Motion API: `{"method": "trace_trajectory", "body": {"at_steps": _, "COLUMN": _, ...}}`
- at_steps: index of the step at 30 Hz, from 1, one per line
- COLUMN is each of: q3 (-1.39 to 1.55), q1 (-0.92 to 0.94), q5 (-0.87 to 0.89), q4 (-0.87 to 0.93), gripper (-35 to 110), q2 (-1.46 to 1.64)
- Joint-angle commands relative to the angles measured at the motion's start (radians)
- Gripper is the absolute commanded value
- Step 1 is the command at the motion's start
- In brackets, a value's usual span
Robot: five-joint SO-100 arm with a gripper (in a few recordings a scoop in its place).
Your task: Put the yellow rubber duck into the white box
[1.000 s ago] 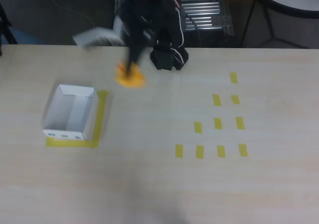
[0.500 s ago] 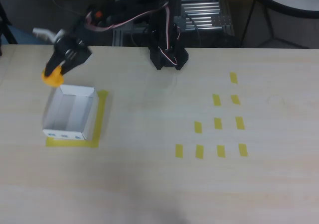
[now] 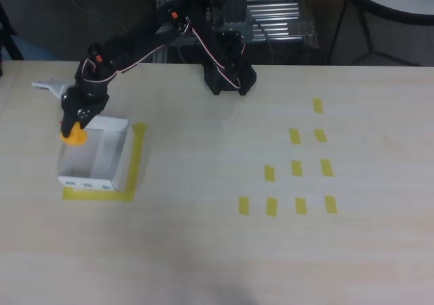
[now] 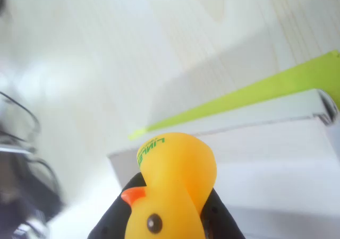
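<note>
Overhead view, left to right: the gripper (image 3: 73,125) was closed on the yellow rubber duck (image 3: 73,135), which hung over the rim of the white box (image 3: 95,157) at the box's 10 o'clock corner. In the wrist view the duck (image 4: 172,191) sat pinched between dark fingers (image 4: 106,225), a box wall (image 4: 255,130) just beyond it. Judged risk: released here, the duck could strike the rim and roll outside, or a lower descent could nudge the light box off its yellow tape (image 3: 137,157) at 3 o'clock.
</note>
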Motion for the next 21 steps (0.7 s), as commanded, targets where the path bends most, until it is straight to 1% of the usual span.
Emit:
{"method": "trace_trajectory", "body": {"at_steps": 1, "q3": -0.123, "q1": -0.037, "q5": -0.107, "q4": 0.074, "gripper": 0, "q2": 0.026}}
{"method": "trace_trajectory", "body": {"at_steps": 9, "q3": -0.117, "q1": -0.092, "q5": -0.16, "q4": 0.158, "gripper": 0, "q2": 0.02}}
{"method": "trace_trajectory", "body": {"at_steps": 17, "q3": -0.077, "q1": -0.115, "q5": -0.156, "q4": 0.15, "gripper": 0, "q2": 0.02}}
{"method": "trace_trajectory", "body": {"at_steps": 19, "q3": -0.063, "q1": -0.115, "q5": -0.16, "q4": 0.133, "gripper": 2, "q2": 0.02}}
{"method": "trace_trajectory", "body": {"at_steps": 21, "q3": -0.051, "q1": -0.115, "q5": -0.161, "q4": 0.115, "gripper": 12, "q2": 0.02}}
